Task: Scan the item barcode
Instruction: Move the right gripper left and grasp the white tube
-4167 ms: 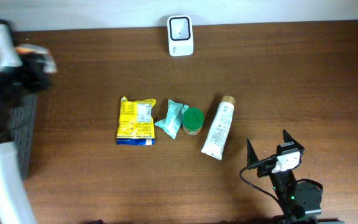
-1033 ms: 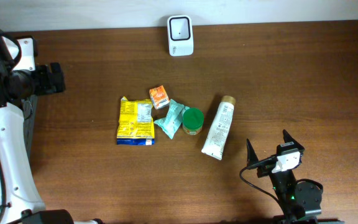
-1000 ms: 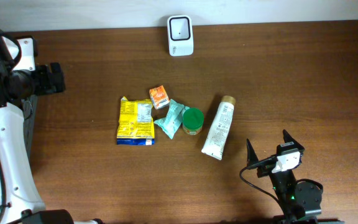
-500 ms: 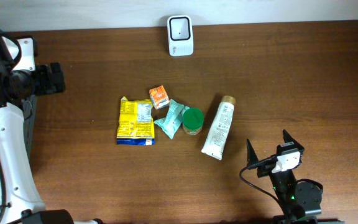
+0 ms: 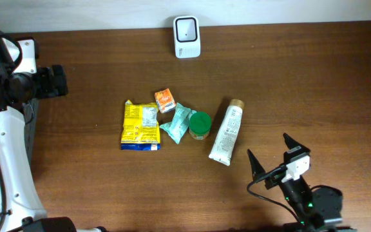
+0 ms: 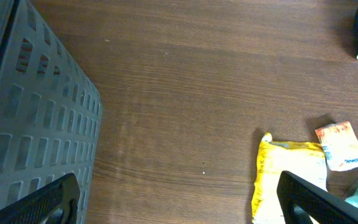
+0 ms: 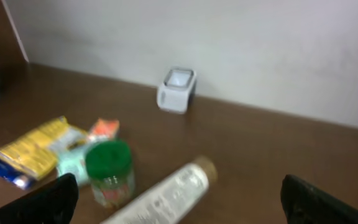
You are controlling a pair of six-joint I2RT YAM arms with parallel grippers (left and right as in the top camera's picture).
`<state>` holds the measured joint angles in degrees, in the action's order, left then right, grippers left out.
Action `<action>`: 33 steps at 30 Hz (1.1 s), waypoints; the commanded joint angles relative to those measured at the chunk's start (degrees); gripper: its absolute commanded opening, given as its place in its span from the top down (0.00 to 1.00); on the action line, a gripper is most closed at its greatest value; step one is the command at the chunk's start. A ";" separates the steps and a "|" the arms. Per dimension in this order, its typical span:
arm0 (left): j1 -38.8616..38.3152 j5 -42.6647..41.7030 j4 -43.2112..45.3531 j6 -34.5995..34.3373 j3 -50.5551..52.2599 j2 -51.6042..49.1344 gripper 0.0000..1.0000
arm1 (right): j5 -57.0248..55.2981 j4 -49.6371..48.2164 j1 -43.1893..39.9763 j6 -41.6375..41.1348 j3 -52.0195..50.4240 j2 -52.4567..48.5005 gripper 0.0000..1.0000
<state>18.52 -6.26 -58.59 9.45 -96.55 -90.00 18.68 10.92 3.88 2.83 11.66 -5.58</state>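
Observation:
Several items lie mid-table: a yellow packet, a small orange box, a teal pouch, a green-lidded jar and a white tube. The white scanner stands at the far edge. My right gripper is open and empty near the front edge, just right of the tube's lower end. Its wrist view looks past the tube and jar toward the scanner. My left gripper hangs open and empty high over the table's left side, with the yellow packet by its right finger.
A grey slatted basket stands at the table's left edge, under my left arm. Bare wood lies between the basket and the items. A pale wall runs behind the scanner.
The orange box has appeared beside the yellow packet since the oldest frame, and the left arm has settled. In the last half second my right gripper turned and shifted slightly left.

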 commanded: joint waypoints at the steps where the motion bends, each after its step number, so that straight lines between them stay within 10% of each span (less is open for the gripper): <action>1: 0.31 -1.03 -0.07 0.94 -0.22 -0.42 0.01 | 4.04 5.05 -0.20 -0.74 11.10 -6.82 0.02; 17: 0.31 -1.03 -0.07 0.94 -0.22 -0.42 0.01 | 10.08 49.88 -0.22 8.00 55.52 -49.22 0.02; 26: 0.31 -1.03 -0.07 0.94 -0.22 -0.42 0.01 | 14.75 53.37 -0.22 8.09 56.50 -60.94 0.00; 33: 0.31 -1.03 -0.07 0.94 -0.22 -0.39 0.01 | 9.33 52.94 -0.55 1.75 56.50 -68.46 0.21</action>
<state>18.52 -6.68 -58.72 9.45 -96.55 -90.00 31.77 64.20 3.88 9.98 66.98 -71.00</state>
